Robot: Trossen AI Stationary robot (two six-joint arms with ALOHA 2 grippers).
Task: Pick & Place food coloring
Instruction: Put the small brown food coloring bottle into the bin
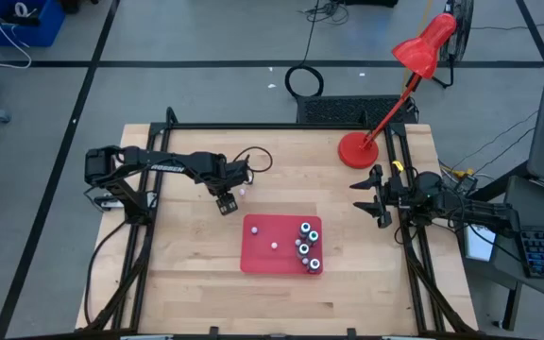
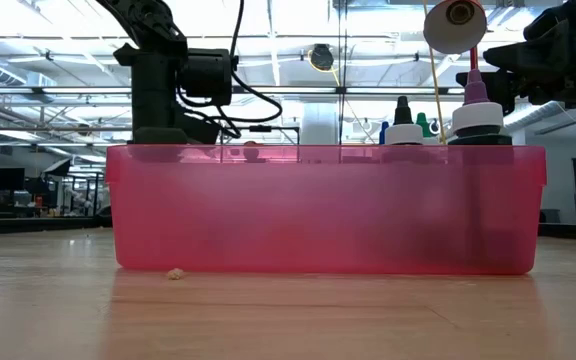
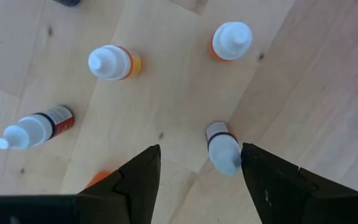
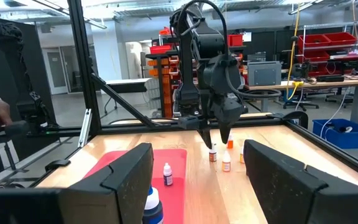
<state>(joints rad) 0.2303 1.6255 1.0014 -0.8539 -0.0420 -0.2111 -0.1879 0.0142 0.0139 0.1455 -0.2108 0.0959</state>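
My left gripper (image 3: 201, 171) hangs with fingers spread, gripping nothing, over four small bottles (image 3: 222, 146) standing upright on the table (image 1: 187, 264), caps pointing up at it, one between the fingers. Beside it, the red tray (image 1: 258, 255) holds several more. My right gripper (image 1: 365, 196) waits open, well apart.

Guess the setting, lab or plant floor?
Likely a robotics lab or workshop: a framed wooden table with two arms, shelving with red bins, and workbenches with equipment behind.
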